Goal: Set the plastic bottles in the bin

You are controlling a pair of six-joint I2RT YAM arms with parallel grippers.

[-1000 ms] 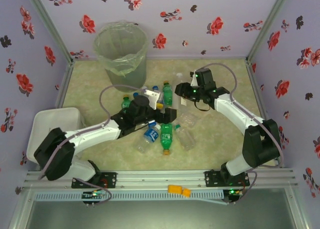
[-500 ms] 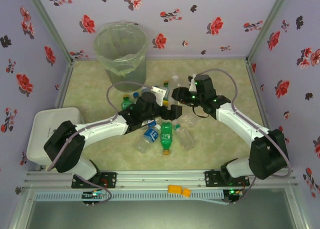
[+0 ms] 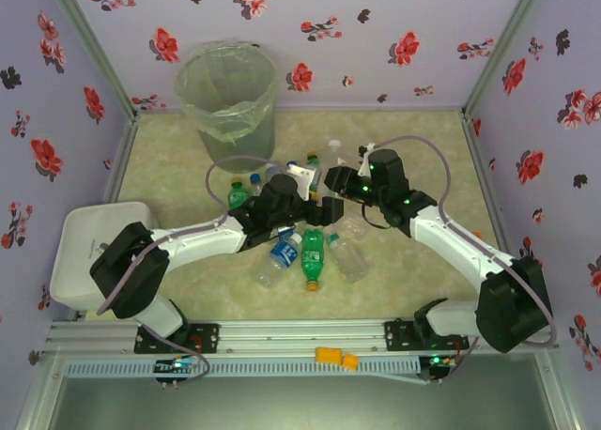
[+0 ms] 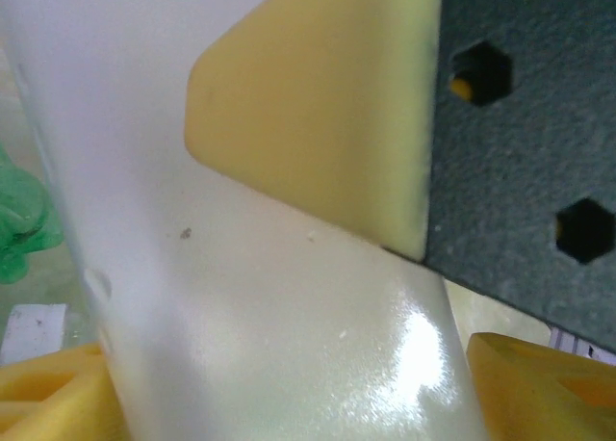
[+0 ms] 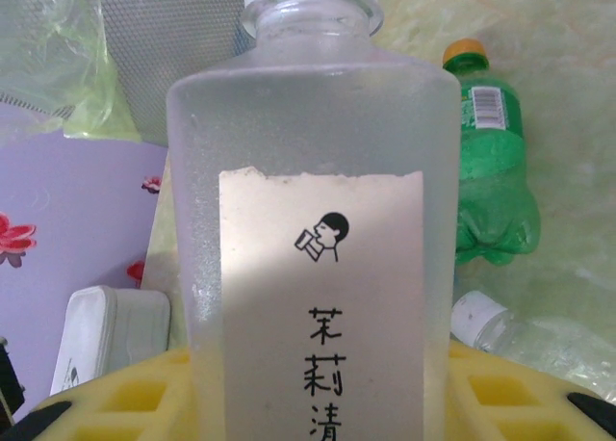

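My right gripper point(image 3: 336, 178) point(image 5: 322, 388) is shut on a frosted clear bottle point(image 5: 318, 171) with a white cap and a white printed label, held above the table's middle. My left gripper point(image 3: 317, 205) point(image 4: 298, 393) straddles the same bottle point(image 4: 269, 316). Its yellow fingertips point(image 4: 48, 398) sit on either side, and I cannot tell whether they press it. The bin point(image 3: 226, 92) stands at the back left, lined with a clear bag. More plastic bottles lie below the grippers: a green one point(image 3: 312, 253), a blue-labelled one point(image 3: 285, 252) and a clear one point(image 3: 347, 258).
A white tray point(image 3: 94, 252) sits at the table's left edge. Further bottles lie near the bin's foot, a green one point(image 3: 237, 193) among them. In the right wrist view, a green bottle with an orange cap point(image 5: 491, 171) lies on the table. Flowered walls enclose three sides.
My right arm carried the frosted bottle slightly upward. My left gripper swung right to meet it, and its jaws have narrowed around the bottle.
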